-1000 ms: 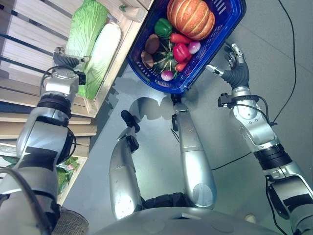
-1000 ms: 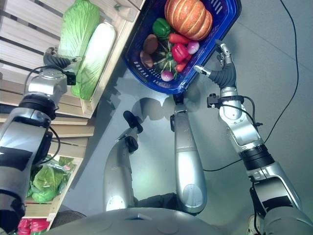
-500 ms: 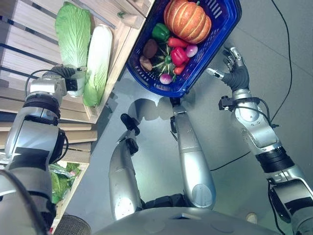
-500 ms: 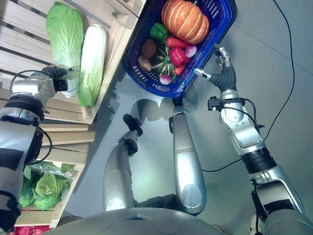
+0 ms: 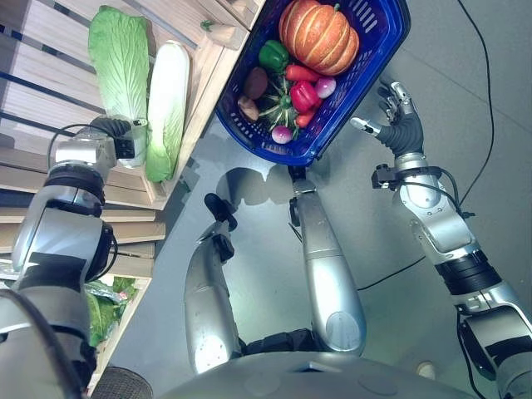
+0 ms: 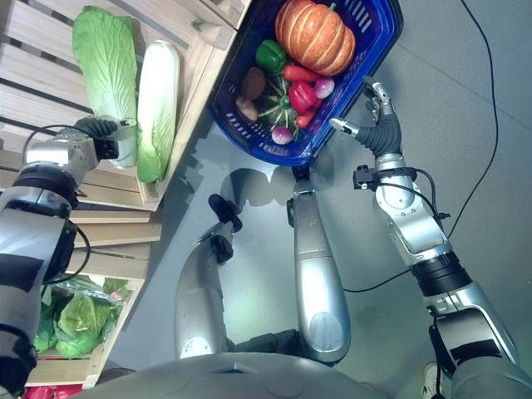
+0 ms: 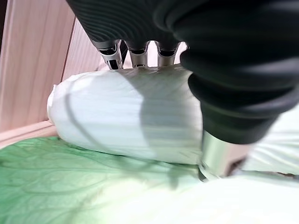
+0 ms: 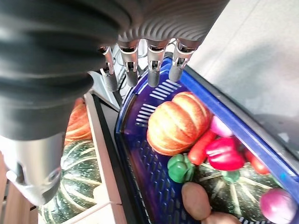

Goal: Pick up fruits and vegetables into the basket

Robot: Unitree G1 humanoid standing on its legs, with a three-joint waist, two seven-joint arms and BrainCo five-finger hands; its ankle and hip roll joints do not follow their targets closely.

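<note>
Now the basket (image 5: 378,50), holding a pumpkin (image 5: 320,35) and smaller produce, sits as half a second ago beside the open right hand (image 5: 397,123). Meanwhile the left hand (image 5: 116,129) has closed on the cabbage (image 5: 123,71) in the crate (image 5: 212,58), so lifting seems next.

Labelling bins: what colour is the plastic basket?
Blue plastic basket; clearest in the left eye view.
</note>
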